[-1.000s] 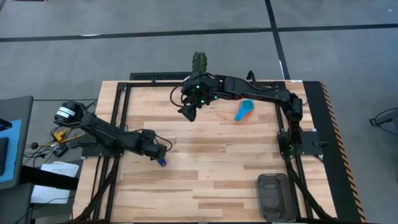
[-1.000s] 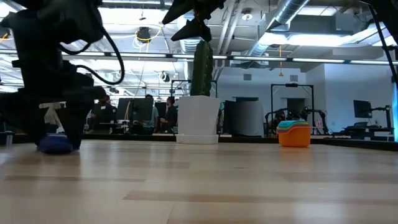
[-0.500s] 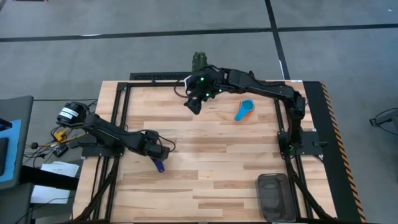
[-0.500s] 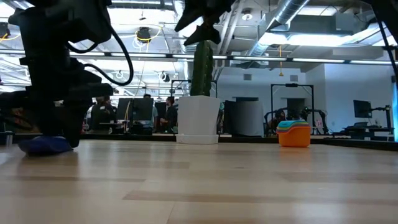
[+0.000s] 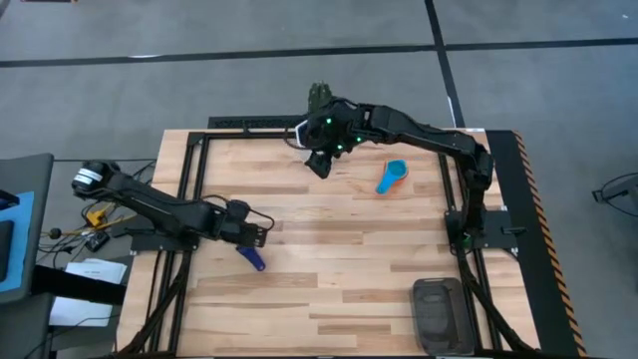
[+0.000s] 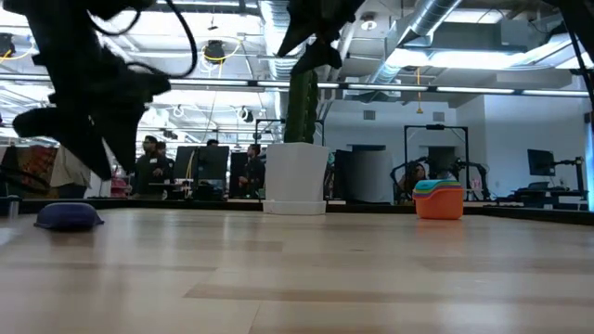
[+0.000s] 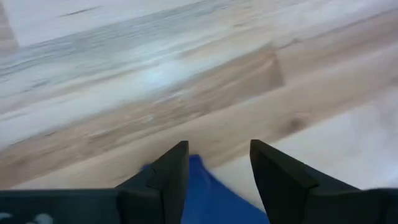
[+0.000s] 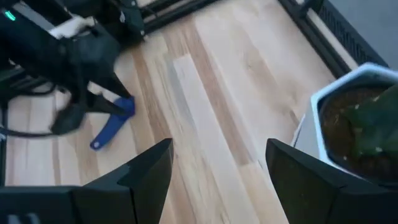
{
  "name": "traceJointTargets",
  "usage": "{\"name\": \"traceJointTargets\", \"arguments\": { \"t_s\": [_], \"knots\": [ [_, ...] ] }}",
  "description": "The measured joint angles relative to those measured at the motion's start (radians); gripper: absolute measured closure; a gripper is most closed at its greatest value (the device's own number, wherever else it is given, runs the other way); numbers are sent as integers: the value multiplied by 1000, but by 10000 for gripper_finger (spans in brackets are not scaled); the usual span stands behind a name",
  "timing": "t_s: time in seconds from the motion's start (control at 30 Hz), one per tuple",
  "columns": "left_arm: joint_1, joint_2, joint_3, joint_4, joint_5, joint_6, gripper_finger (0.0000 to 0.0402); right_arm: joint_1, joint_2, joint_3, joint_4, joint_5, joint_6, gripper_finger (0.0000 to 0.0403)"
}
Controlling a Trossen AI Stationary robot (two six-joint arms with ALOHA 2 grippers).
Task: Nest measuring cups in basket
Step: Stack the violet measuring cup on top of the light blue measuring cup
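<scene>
Where the left gripper (image 5: 261, 236) had been down at the dark blue cup (image 5: 250, 256), it has now lifted off, fingers apart and empty.
That cup lies upside down on the table (image 5: 339, 279); further right, the right gripper (image 5: 317, 166) hangs wide open near the cactus pot (image 6: 296, 179), then the nested cups (image 5: 391, 177), and the basket (image 5: 439, 315) at the near right corner.

Even overhead light, soft shadows; left wrist view motion-blurred; low view backlit, arms silhouetted.
</scene>
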Motion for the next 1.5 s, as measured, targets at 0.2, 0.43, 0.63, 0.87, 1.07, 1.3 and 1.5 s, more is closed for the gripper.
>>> {"name": "traceJointTargets", "arguments": {
  "t_s": [0.2, 0.43, 0.63, 0.87, 1.07, 1.3, 1.5],
  "knots": [
    [-28, -37, -4, -139, -1, -29, 242, 76, 0, -121, 42, -127, 84, 125],
    [-42, 1, -57, -126, 129, -17, 263, 210, 2, -343, 411, -186, 353, 125],
    [-58, 21, -64, -87, 201, 15, 294, 273, 1, -487, 717, -111, 644, 125],
    [-83, 53, -65, 136, 256, 41, 322, 353, 1, -571, 738, -41, 860, 125],
    [-84, 68, -64, 262, 338, 165, 337, 452, 50, -608, 773, 7, 1028, 125],
    [-127, 14, -53, 275, 456, 563, 356, 533, 173, -581, 958, 53, 1031, 125],
    [-264, 57, -52, 327, 371, 956, 383, 583, 261, -543, 958, 42, 893, 125]
  ]
}}
